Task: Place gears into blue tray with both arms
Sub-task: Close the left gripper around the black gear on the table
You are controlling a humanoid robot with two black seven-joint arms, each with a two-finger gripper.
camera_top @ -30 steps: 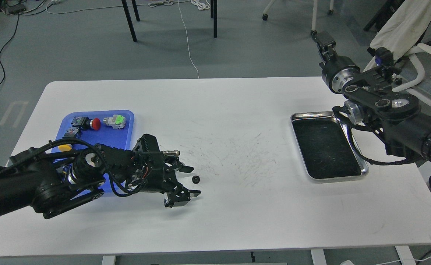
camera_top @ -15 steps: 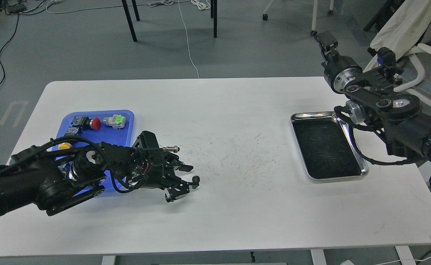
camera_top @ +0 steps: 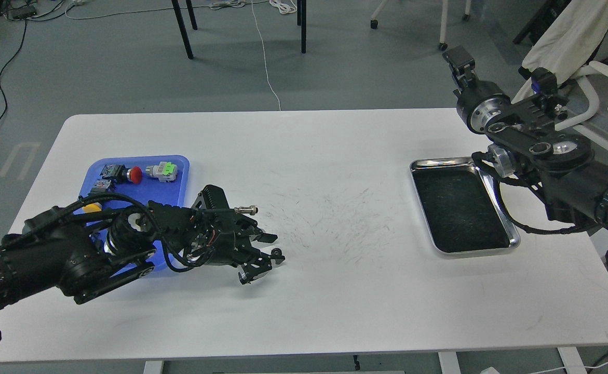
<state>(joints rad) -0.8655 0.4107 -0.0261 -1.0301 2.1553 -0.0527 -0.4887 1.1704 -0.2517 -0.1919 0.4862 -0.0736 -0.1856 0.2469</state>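
A tiny black gear [camera_top: 279, 253] lies on the white table just right of the blue tray [camera_top: 179, 182]. My left gripper [camera_top: 271, 250] reaches in low from the left. Its fingers have drawn in around the gear, which sits at their tips, with the lower finger touching it. The tray's near half is hidden under my left arm. My right gripper [camera_top: 459, 58] is raised beyond the table's far right edge, far from the gear. It looks small and dark, so its fingers cannot be told apart.
Push-button switches with red [camera_top: 135, 175], green [camera_top: 166, 169] and yellow [camera_top: 92, 208] caps lie in the blue tray. A shiny silver tray [camera_top: 441, 163] with a dark bottom sits at the right under my right arm. Chair legs and cables are on the floor behind the table.
My left gripper's fingers have narrowed from wide open to close around the gear, and the arm has edged right. The gear has barely moved. My right arm has shifted slightly.
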